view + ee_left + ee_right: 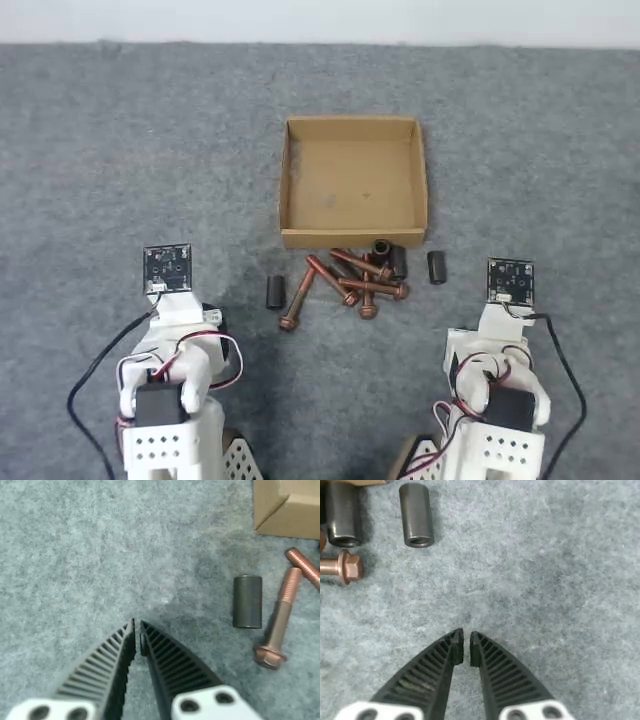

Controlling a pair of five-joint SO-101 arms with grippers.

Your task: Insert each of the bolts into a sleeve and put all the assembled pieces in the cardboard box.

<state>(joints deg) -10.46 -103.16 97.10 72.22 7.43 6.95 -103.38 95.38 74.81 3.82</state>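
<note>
both claws clenched on nothing, parts lie loose in front of the box

nearest you, the left gripper point(137, 626) hangs low over bare carpet point(100, 545) w/ its jaws pinched together and nothing between them. the right gripper point(466, 639) is the same: closed, empty. both arms sit folded at the near edge, prob. a rest pose that leaves the work area open.

a bit farther out, the left-side sleeve point(247, 601) lies on its side just beside a bolt point(279, 622). the right-side sleeve point(417, 514) lies apart on the other side, so each arm has a sleeve near it.

between them the bolts point(352, 280) lie crossed in a heap, w/ two more sleeves point(398, 262) at its far edge. you'd have to open a claw before any pick, and the crossed shanks may drag each other.

farthest, the cardboard box point(352, 238) sits right behind the heap, top open, nothing inside. so no assembled piece is in it yet.
</note>
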